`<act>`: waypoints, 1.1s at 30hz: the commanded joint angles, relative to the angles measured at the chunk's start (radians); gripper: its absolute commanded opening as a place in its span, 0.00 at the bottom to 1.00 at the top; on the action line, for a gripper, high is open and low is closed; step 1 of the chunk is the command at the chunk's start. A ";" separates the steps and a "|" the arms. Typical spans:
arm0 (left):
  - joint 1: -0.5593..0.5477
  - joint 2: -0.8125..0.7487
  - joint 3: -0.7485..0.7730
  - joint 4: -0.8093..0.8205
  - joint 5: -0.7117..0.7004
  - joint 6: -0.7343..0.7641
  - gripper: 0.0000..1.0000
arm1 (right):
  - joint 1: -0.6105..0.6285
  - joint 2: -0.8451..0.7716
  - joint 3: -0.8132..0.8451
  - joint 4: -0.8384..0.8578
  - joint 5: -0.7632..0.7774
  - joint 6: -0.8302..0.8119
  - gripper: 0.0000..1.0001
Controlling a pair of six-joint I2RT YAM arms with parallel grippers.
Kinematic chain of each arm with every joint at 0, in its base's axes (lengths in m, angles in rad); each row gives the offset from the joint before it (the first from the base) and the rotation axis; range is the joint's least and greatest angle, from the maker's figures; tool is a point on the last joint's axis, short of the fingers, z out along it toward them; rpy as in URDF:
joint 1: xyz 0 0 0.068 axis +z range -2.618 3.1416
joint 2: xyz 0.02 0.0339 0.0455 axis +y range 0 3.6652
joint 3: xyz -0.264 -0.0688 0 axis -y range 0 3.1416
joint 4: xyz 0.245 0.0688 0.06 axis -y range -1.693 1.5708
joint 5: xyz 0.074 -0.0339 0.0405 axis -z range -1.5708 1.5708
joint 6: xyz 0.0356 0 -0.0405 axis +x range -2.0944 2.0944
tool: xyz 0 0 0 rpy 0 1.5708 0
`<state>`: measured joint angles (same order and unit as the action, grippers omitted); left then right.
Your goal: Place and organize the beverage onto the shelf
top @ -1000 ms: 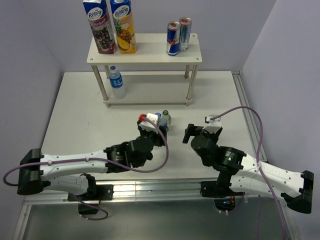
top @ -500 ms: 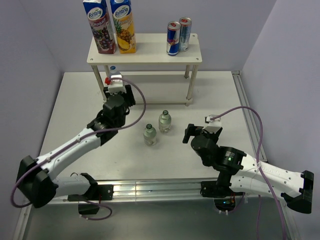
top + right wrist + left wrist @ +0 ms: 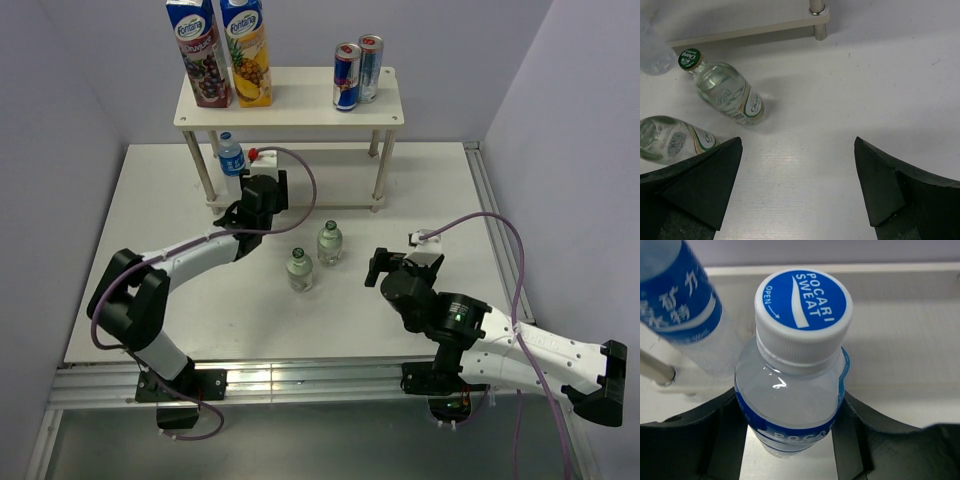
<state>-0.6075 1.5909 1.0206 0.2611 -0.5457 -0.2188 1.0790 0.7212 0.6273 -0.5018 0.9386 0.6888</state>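
Spotter: Left arm, how does it stand?
Operator: Elbow raised at the near left; forearm stretched far forward and to the right; wrist low at the front of the shelf [image 3: 290, 112], by the lower board.
Spotter: And the left gripper [image 3: 790, 415]?
Operator: Clamped on a Pocari Sweat bottle [image 3: 799, 340]; one black finger presses each side of the label, below the shoulder; the bottle is upright, its blue-topped white cap facing the wrist camera.
Spotter: Where is that against the shelf?
Operator: At the left part of the lower tier, just beside a blue-label water bottle [image 3: 232, 158] standing there; whether the held bottle rests on the board or hangs above it, I cannot tell.
Spotter: Right arm?
Operator: Folded low over the worktop [image 3: 440, 190]; its long link lies towards the near right corner; the wrist points up and left; the right gripper [image 3: 796, 150] has its fingers spread wide, nothing between them.
Spotter: What lies ahead of it?
Operator: A green-capped bottle [image 3: 329, 243] and its twin [image 3: 300, 268], both upright, near each other on the worktop, apart from the shelf.
Spotter: Top board?
Operator: A purple juice carton [image 3: 198, 52] and a yellow juice carton [image 3: 246, 50] side by side on the left; a blue-and-silver can [image 3: 346, 77] and a second can [image 3: 370, 68] on the right.
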 commanded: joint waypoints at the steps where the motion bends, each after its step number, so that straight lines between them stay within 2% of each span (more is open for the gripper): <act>1: 0.015 0.001 0.147 0.256 -0.014 0.047 0.00 | -0.007 0.007 -0.003 0.019 0.023 -0.003 1.00; 11: 0.058 0.044 0.174 0.364 -0.011 0.056 0.00 | -0.008 0.009 -0.003 0.020 0.023 -0.005 1.00; 18: 0.086 0.136 0.177 0.451 0.003 0.018 0.00 | -0.013 0.015 -0.001 0.016 0.022 -0.005 1.00; 27: 0.094 0.227 0.205 0.494 -0.056 0.029 0.00 | -0.017 0.020 -0.003 0.022 0.016 -0.009 1.00; 33: 0.101 0.245 0.210 0.506 -0.057 0.044 0.07 | -0.018 0.027 0.000 0.020 0.012 -0.011 1.00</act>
<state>-0.5140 1.8469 1.1561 0.6117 -0.5838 -0.1837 1.0679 0.7429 0.6273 -0.5014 0.9344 0.6823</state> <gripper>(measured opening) 0.618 0.998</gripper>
